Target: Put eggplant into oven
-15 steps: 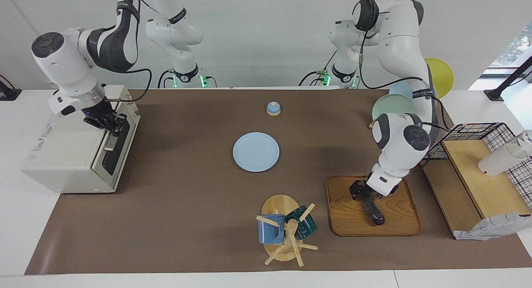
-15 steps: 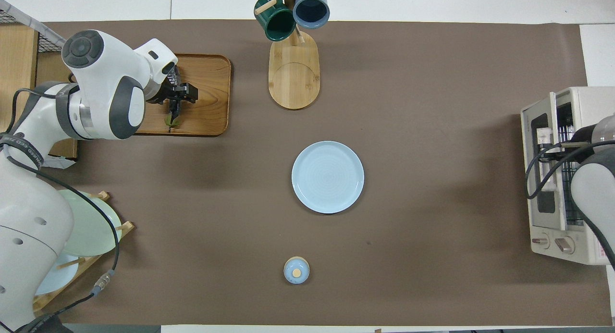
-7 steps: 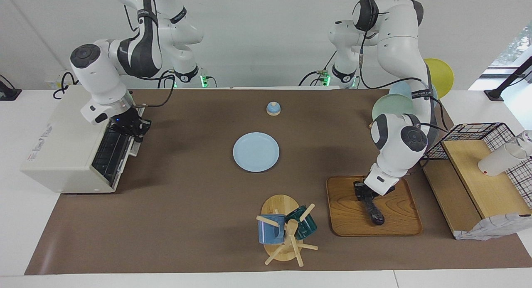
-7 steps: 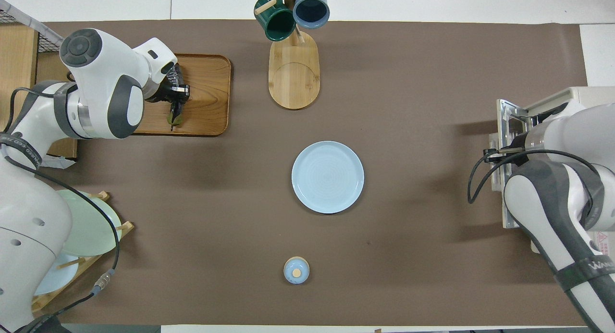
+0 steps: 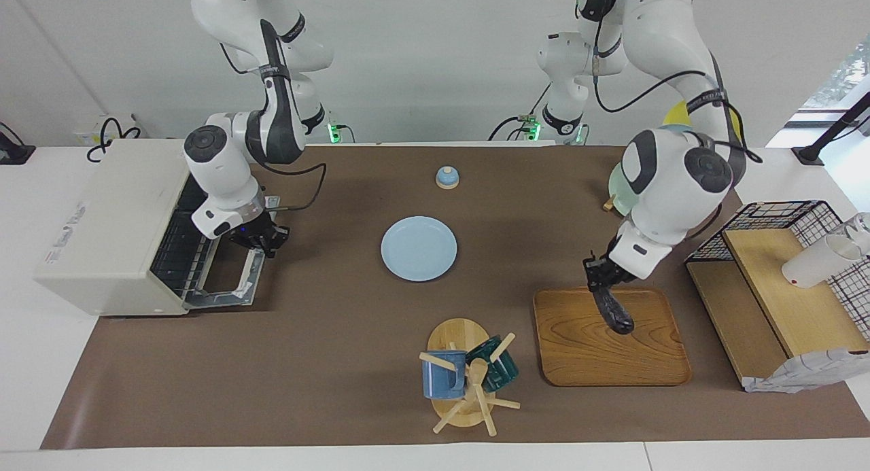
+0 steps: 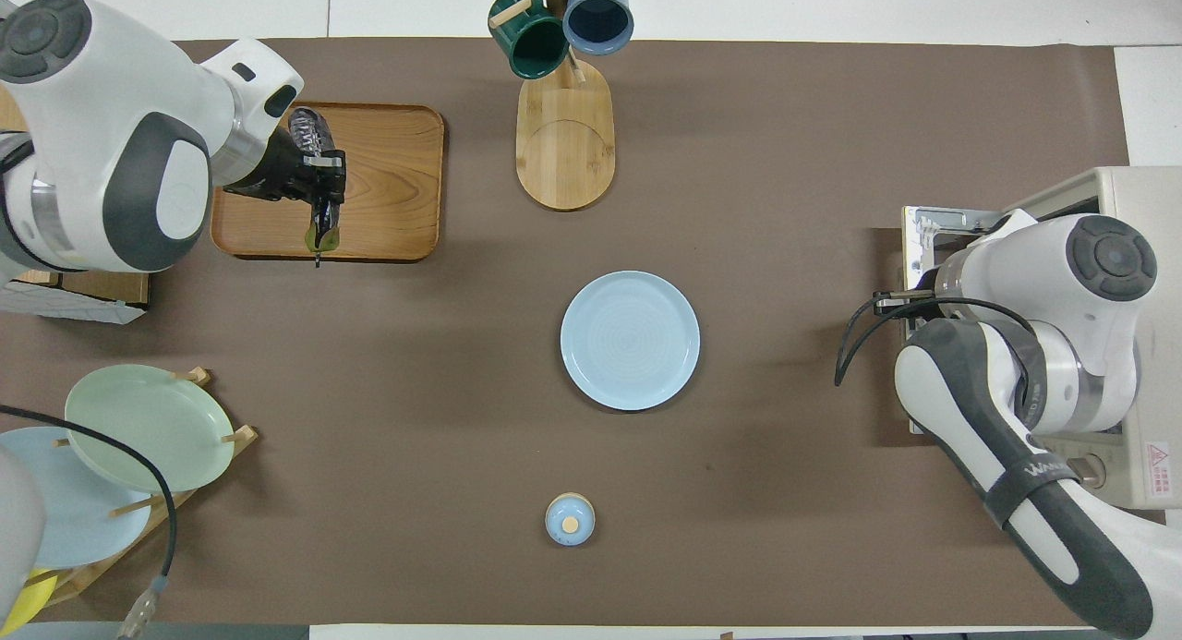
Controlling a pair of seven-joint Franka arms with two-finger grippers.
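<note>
The dark purple eggplant [image 5: 615, 312] hangs tilted above the wooden tray [image 5: 578, 355], clear of its surface, with my left gripper [image 5: 598, 275] shut on its upper part. In the overhead view the left gripper [image 6: 319, 180] clamps the eggplant [image 6: 325, 223] over the tray [image 6: 397, 160]. The off-white oven [image 5: 115, 206] stands at the right arm's end of the table, its door [image 5: 228, 287] dropped flat and the wire rack showing. My right gripper [image 5: 264, 240] is shut at the door's outer edge. From overhead, the right arm hides that gripper in front of the oven [image 6: 1140, 197].
A light blue plate [image 5: 419, 248] lies mid-table. Nearer the robots is a small blue knob [image 5: 446, 177]. A mug tree [image 5: 465, 376] with two mugs stands beside the tray. A black wire basket [image 5: 781, 219] with wooden boards and a plate rack [image 6: 138, 428] sit at the left arm's end.
My right gripper pulled the oven door from shut down to fully open. My left gripper closed on the eggplant and lifted it off the tray.
</note>
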